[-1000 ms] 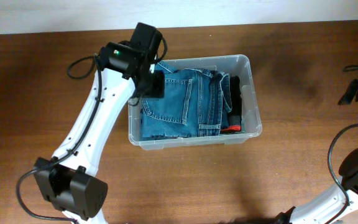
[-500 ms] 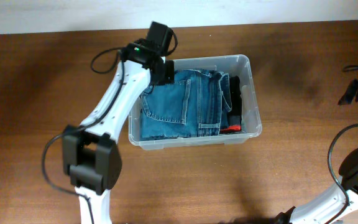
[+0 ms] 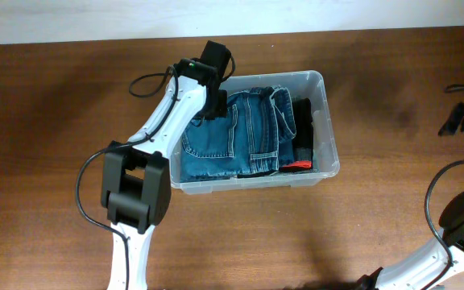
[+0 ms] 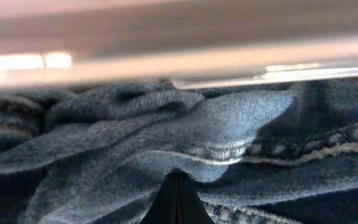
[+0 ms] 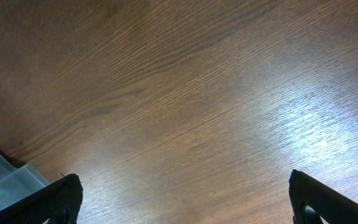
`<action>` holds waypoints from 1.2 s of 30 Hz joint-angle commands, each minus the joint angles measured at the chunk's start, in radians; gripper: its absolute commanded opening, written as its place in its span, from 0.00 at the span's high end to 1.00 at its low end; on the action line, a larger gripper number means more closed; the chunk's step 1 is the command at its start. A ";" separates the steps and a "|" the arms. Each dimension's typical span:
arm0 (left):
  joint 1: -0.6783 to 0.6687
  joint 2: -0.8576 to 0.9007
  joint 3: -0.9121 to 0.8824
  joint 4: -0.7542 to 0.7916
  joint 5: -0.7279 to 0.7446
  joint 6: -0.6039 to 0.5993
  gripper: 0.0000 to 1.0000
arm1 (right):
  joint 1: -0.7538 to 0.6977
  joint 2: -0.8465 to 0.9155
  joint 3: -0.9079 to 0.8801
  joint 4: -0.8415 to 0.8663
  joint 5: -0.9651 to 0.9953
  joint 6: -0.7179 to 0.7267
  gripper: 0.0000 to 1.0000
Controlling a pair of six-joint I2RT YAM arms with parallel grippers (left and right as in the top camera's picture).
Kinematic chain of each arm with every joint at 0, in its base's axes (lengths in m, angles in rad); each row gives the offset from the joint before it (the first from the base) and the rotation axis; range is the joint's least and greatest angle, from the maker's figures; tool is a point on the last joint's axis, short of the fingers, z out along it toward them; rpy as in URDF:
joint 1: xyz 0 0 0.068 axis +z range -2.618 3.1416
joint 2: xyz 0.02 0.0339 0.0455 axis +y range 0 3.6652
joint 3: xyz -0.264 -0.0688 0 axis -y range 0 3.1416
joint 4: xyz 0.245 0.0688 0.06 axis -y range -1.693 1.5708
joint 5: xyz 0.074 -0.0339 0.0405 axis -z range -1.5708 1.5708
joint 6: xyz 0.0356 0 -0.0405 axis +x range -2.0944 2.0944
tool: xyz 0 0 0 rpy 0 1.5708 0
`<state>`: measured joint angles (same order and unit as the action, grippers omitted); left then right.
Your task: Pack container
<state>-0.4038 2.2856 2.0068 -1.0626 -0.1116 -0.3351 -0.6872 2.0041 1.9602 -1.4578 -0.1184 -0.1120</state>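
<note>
The container (image 3: 329, 121), a clear plastic bin, stands in the middle of the table with folded blue jeans (image 3: 232, 137) filling most of it. My left gripper (image 3: 216, 101) is down at the bin's back left corner. Its fingers are shut tip to tip and press into the denim (image 4: 229, 124), with no cloth visibly between them (image 4: 177, 199). The bin's wall (image 4: 166, 62) runs just behind. My right gripper (image 5: 185, 205) hangs open over bare wood, well to the right of the bin, holding nothing.
A black garment (image 3: 303, 125) and a red item (image 3: 296, 166) lie along the bin's right side beside the jeans. Black parts (image 3: 461, 119) sit at the table's right edge. A corner of the bin (image 5: 5, 180) shows in the right wrist view.
My left gripper closed and moved down onto the jeans, near the bin's back left corner. The jeans have bunched and shifted slightly. The right arm has not moved.
</note>
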 commanded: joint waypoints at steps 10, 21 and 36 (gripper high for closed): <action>-0.180 -0.315 -0.015 0.068 0.099 -0.039 0.99 | 0.000 -0.006 0.001 0.000 -0.002 0.001 0.02; -0.288 -0.075 -0.016 0.097 0.112 -0.039 0.99 | 0.000 -0.006 0.001 0.000 -0.002 0.001 0.02; -0.165 -0.310 0.110 -0.027 0.186 0.022 0.91 | 0.000 -0.006 0.001 0.000 -0.002 0.001 0.02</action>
<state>-0.6468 2.1899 2.0705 -1.0359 0.1246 -0.3328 -0.6872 2.0041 1.9602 -1.4574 -0.1181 -0.1116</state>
